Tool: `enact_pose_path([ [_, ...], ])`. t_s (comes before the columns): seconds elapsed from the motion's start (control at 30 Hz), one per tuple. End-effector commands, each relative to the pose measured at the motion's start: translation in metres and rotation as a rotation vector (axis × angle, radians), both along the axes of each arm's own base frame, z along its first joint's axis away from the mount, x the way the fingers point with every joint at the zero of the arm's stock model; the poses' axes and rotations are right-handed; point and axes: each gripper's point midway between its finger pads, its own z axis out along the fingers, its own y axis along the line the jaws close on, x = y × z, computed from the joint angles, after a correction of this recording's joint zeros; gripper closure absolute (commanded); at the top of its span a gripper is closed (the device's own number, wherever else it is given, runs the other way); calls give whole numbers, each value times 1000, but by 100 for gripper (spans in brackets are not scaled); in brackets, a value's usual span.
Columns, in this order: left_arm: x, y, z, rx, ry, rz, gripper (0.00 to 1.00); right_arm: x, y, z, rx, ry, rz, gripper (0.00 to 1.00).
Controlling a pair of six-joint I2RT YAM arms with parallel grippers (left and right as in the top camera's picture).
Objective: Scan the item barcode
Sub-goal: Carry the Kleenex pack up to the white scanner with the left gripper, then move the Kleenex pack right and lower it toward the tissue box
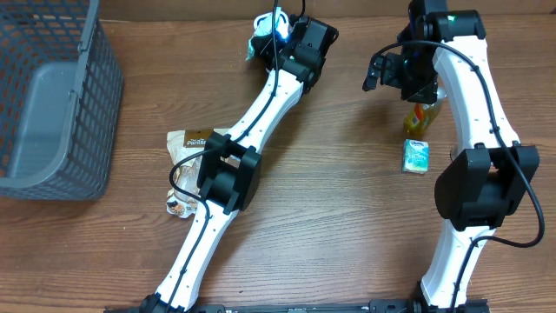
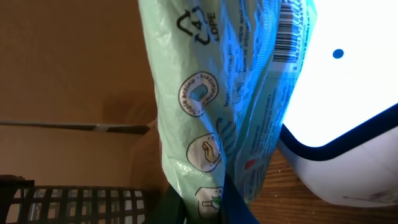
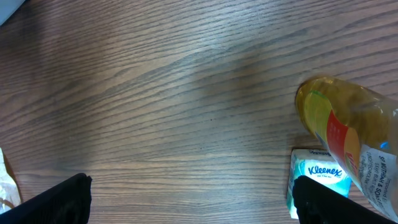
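A pale green plastic packet (image 2: pixel 205 106) with recycling marks hangs upright, and my left gripper (image 2: pixel 202 208) is shut on its lower edge. The packet's barcode (image 2: pixel 292 31) sits at its upper right, washed in blue light, right beside a glowing white scanner face with a dark rim (image 2: pixel 339 93). In the overhead view the same packet (image 1: pixel 259 36) is at the table's far edge, held by the left gripper (image 1: pixel 280 35). My right gripper (image 1: pixel 382 71) hovers open over bare wood, its dark fingers (image 3: pixel 62 199) far apart with nothing between them.
A yellow bottle (image 1: pixel 421 116) lies by a small Kleenex pack (image 1: pixel 417 156) under the right arm. A tan snack bag (image 1: pixel 187 141) and another packet (image 1: pixel 178 205) lie beneath the left arm. A grey mesh basket (image 1: pixel 91 96) stands at far left.
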Motion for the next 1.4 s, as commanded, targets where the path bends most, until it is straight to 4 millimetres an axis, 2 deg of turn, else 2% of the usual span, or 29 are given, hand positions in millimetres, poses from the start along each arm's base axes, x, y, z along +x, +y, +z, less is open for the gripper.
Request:
enact_pose_path([
  [0.0, -5, -9, -44, 7, 95, -42, 96, 5, 1, 15, 6, -48, 8, 0],
  [0.13, -3, -11, -26, -19, 65, -44, 96, 5, 1, 15, 6, -48, 8, 0],
  [0.33, -7, -26, 36, -192, 31, -126, 96, 5, 1, 15, 6, -48, 8, 0],
  [0.4, -27, -46, 61, -392, 100, -210, 96, 5, 1, 15, 6, -48, 8, 0],
  [0.57, -77, -67, 85, -704, 236, -216, 96, 5, 1, 15, 6, -48, 8, 0],
  [0.67, -111, -74, 80, -829, 368, -171, 96, 5, 1, 15, 6, -48, 8, 0],
  [0.7, -132, -77, 71, -897, 453, -109, 96, 5, 1, 15, 6, -48, 8, 0],
  [0.8, -156, -77, 54, -950, 559, -8, 96, 5, 1, 15, 6, -48, 8, 0],
  [0.93, -178, -77, 39, -980, 658, 78, 96, 5, 1, 15, 6, -48, 8, 0],
  [1.1, -209, -99, 16, -1098, 847, 118, 96, 5, 1, 15, 6, -48, 8, 0],
  [1.37, -249, -121, -19, -1215, 1086, 184, 96, 5, 1, 15, 6, -48, 8, 0],
])
